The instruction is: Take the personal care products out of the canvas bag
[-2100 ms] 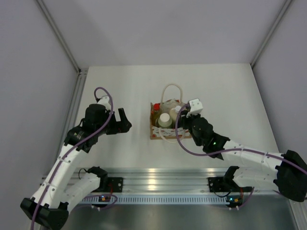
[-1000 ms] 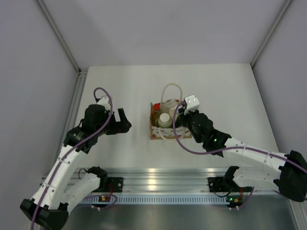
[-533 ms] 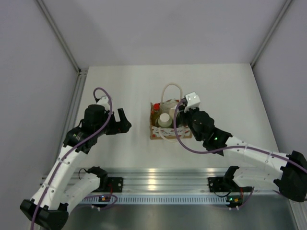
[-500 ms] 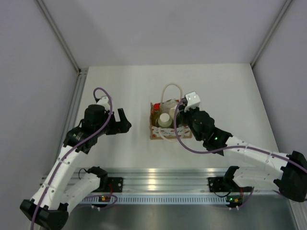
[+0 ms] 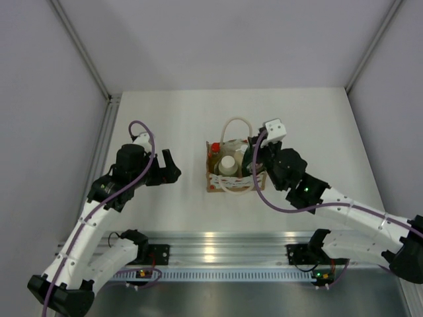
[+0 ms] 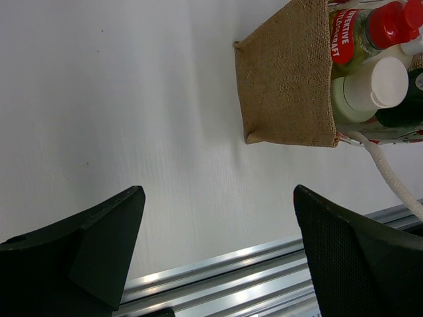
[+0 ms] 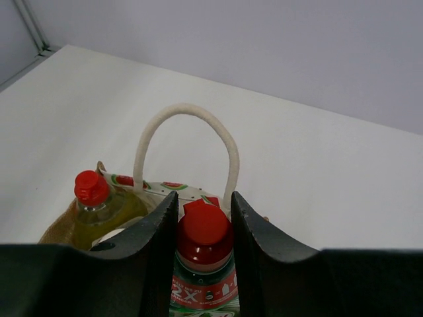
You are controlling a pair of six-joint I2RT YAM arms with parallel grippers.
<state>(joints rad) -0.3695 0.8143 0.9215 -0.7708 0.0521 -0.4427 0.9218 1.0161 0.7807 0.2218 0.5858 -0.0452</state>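
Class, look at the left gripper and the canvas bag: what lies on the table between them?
Nothing: only bare white table separates the open left gripper from the canvas bag. The left wrist view shows this best.

The flat, matte white bench (image 5: 158, 125) carried one item directly on its surface: a small, boxy, tan canvas bag (image 6: 287, 79) with a red-and-white patterned front. The bag stood upright on its base near the middle of the bench. One cream rope handle (image 6: 384, 164) hung down over the bag's near side. A ribbed aluminium rail (image 5: 225, 241) ran along the near edge of the bench.
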